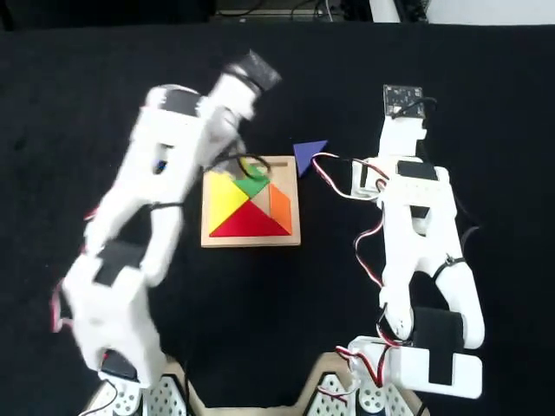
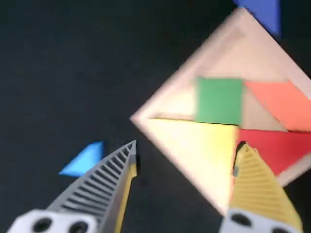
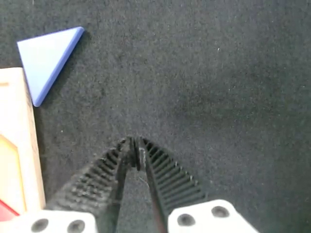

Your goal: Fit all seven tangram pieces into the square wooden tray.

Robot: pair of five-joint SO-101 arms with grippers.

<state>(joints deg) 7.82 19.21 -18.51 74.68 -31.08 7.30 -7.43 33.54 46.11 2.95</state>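
Tray (image 1: 251,241) holds four pieces (image 1: 250,224), its far edge partly hidden under my left fingers (image 2: 107,179), spread apart above it. Right fingers (image 3: 165,174) pressed together, empty, beside it near a blue triangle (image 1: 310,154).

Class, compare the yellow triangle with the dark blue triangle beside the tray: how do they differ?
The yellow triangle lies inside the tray; the dark blue triangle lies outside it on the black cloth, by one corner. The yellow triangle looks larger than the dark blue triangle. Both are flat triangles.
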